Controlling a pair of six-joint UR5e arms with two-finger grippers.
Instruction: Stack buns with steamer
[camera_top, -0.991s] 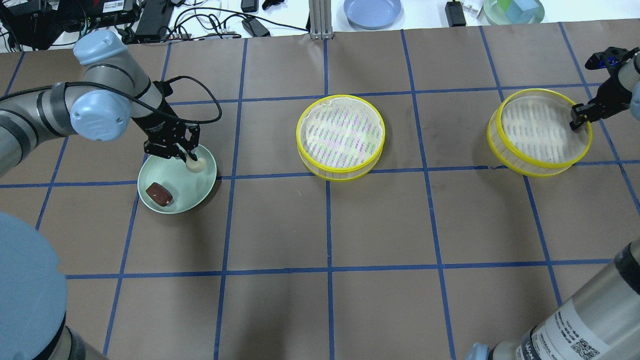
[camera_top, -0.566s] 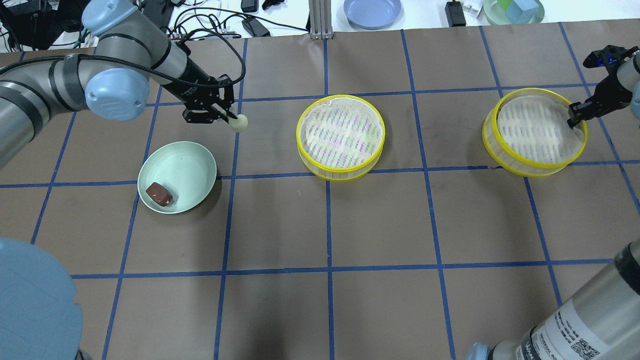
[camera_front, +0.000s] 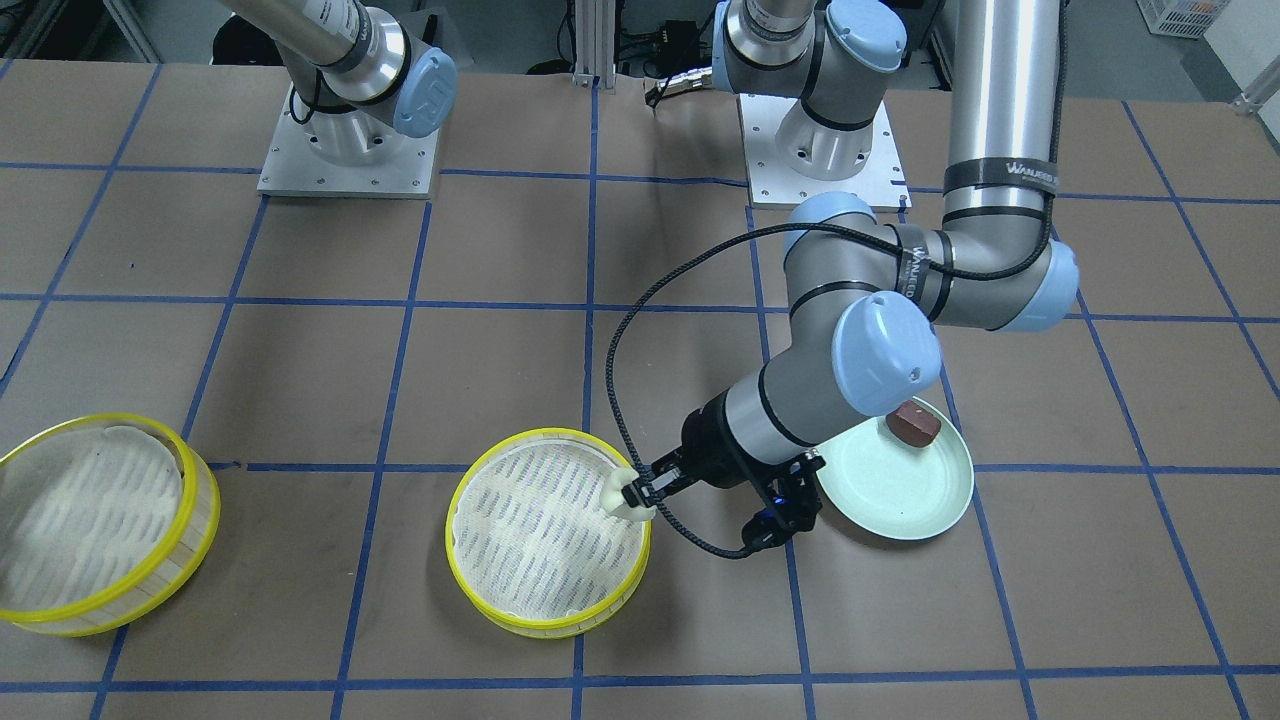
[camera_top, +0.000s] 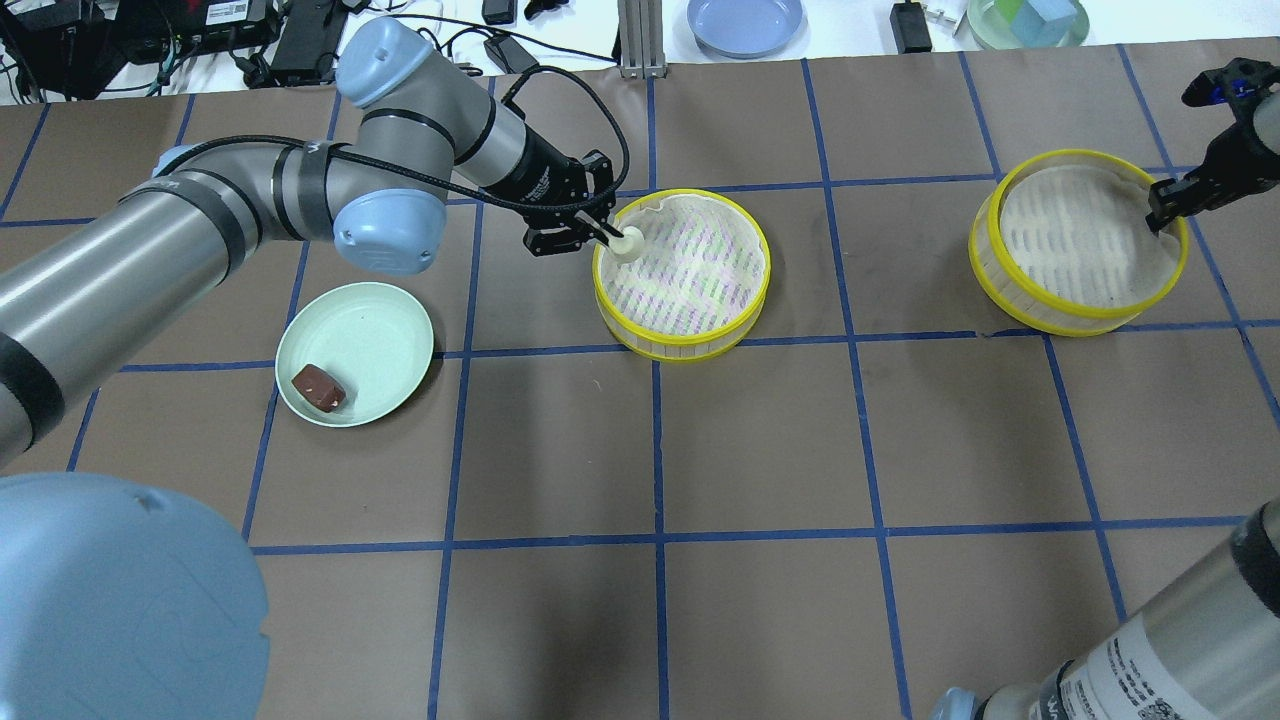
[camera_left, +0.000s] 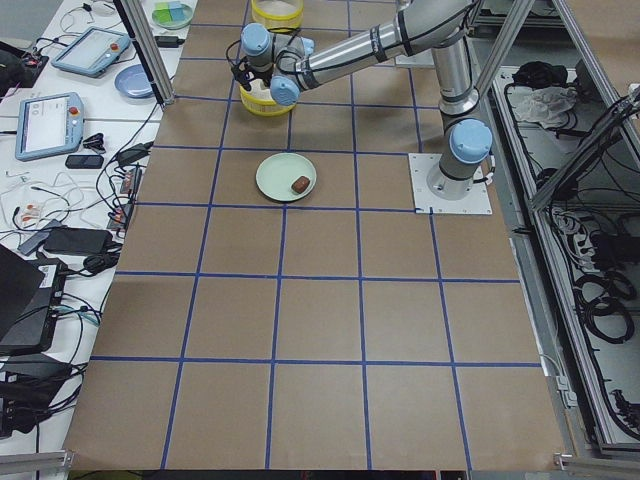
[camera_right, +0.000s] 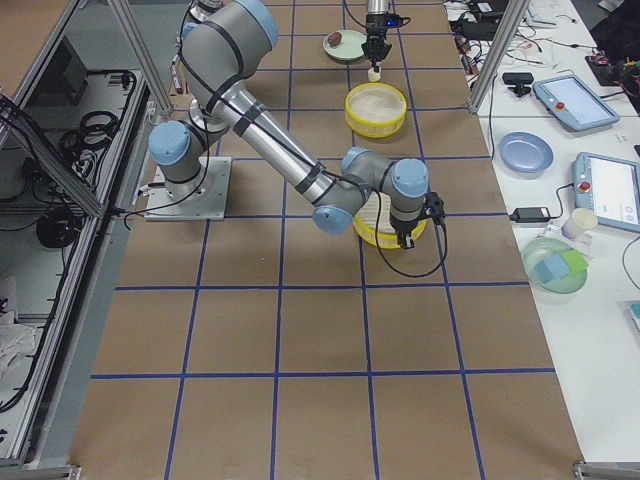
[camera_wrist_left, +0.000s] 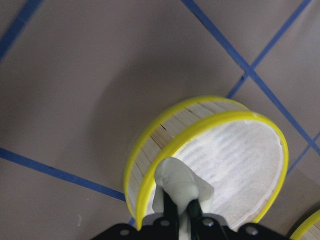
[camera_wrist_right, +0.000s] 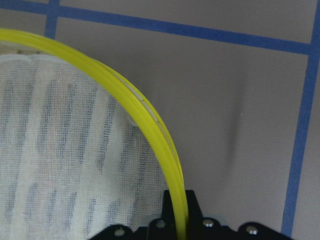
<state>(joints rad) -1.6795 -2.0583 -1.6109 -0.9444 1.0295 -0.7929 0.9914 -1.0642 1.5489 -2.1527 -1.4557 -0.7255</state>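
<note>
My left gripper is shut on the pale cream bun and holds it over the left rim of the middle yellow-rimmed steamer. The wrist view shows the bun just above that steamer's rim. The dark reddish-brown bun lies on the pale green plate, left of the steamer. My right gripper is shut on the right rim of the second steamer at the far right. The rim runs between its jaws.
A blue plate, a green bowl with blocks, a metal post and cables lie beyond the table's far edge. The left arm's cable loops above the table near the middle steamer.
My left gripper lifted the cream bun off the green plate and carried it right to the middle steamer's rim. The right gripper has stayed on the second steamer, which tilted and shifted slightly.
</note>
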